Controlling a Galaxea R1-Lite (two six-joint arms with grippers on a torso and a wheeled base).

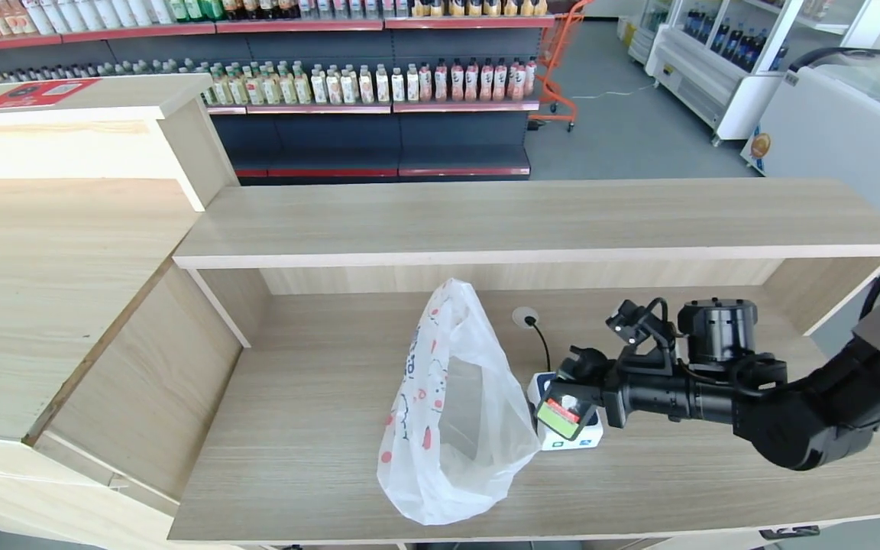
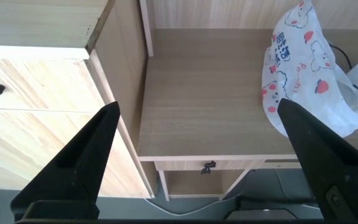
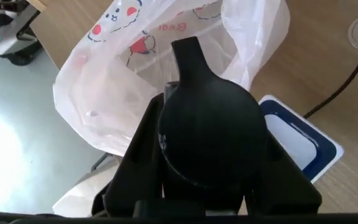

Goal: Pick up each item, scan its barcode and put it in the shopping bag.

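R fingers [image 1: 571, 388] clamped on green-red item [image 1: 558, 418] over scanner [image 1: 579, 441], nr bag [image 1: 451, 428] | L fingers [image 2: 79, 168] wide apart, empty

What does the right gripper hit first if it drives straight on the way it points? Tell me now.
Most likely the shopping bag: the right gripper, holding a green-and-red item above the scanner, points at the bag's near side. Depth is unclear, so it may pass just beside it.

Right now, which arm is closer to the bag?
Right. The right end effector, holding an item, is beside the bag. The left end effector is off the counter's front, farther away.
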